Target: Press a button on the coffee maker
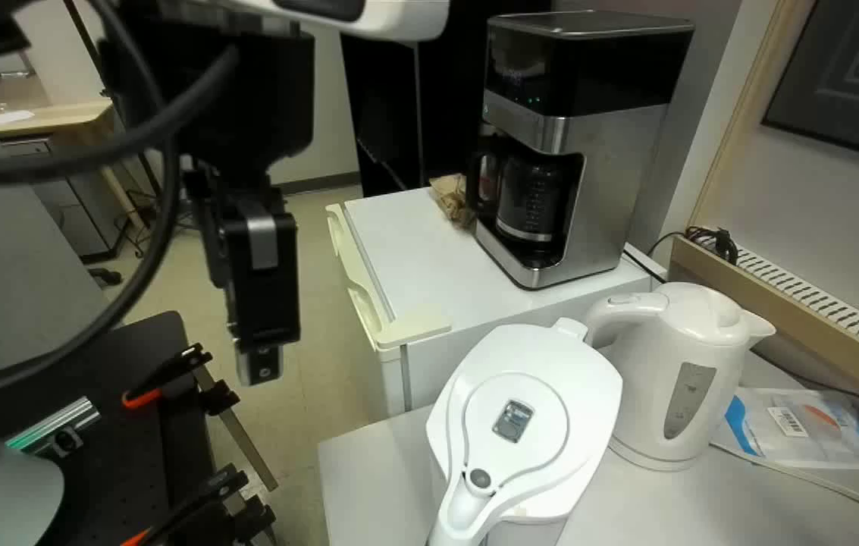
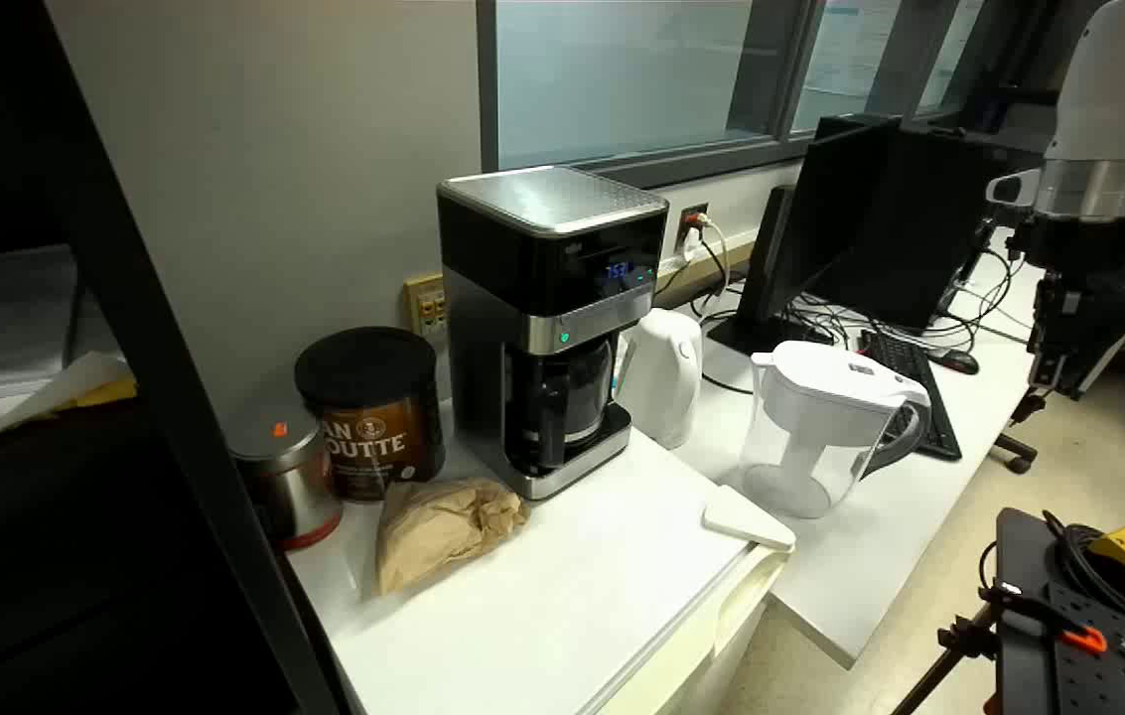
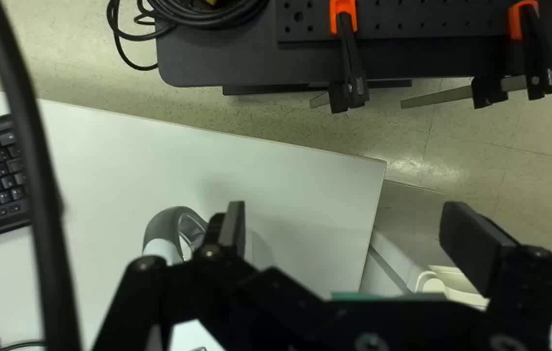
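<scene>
The coffee maker [image 1: 615,174] is a tall black and silver machine with a dark glass carafe [image 1: 531,197]. It stands upright on a white mini fridge. In an exterior view the coffee maker [image 2: 542,273] shows blue digits on its black front and a small green-lit button [image 2: 565,338] on the silver band. The wrist view does not show the machine. My gripper [image 3: 349,234] is open with nothing between its fingers. It points down, well apart from the coffee maker. The gripper also shows in both exterior views [image 1: 261,364] [image 2: 1054,372].
A white water-filter jug [image 1: 588,379] and a white kettle [image 1: 702,326] stand on the desk beside the fridge [image 1: 429,258]. A paper bag [image 2: 443,531] and a coffee can [image 2: 373,417] sit by the machine. A black stand with clamps [image 3: 349,63] is near the arm.
</scene>
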{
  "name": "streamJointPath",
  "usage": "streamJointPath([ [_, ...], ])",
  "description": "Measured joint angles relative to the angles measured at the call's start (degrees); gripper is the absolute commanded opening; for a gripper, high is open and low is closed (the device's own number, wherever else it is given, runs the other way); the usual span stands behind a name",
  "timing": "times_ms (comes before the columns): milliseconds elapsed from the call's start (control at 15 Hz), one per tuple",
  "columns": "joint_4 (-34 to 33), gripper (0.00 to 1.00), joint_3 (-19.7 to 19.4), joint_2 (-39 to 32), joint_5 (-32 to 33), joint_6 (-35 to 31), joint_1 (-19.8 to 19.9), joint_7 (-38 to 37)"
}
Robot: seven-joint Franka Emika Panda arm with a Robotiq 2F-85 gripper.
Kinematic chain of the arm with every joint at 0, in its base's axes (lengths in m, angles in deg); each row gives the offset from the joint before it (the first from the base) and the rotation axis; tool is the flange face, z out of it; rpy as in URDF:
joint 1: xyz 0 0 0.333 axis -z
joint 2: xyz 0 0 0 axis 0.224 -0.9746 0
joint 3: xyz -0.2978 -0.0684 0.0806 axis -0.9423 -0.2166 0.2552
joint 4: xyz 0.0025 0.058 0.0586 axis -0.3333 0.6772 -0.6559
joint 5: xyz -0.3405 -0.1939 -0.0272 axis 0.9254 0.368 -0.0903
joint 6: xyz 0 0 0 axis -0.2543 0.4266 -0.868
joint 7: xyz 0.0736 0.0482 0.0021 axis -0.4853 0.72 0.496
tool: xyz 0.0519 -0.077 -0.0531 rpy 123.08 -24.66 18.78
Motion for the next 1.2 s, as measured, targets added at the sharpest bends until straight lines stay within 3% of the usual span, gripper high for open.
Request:
streamJointPath([
  [667,0.00,1.00,0.42,-0.08,0.01,-0.31,-0.10,0.00],
  [1200,1.33,1.00,6.59,-0.35,3.37,-9.02,-2.88,-0.03],
])
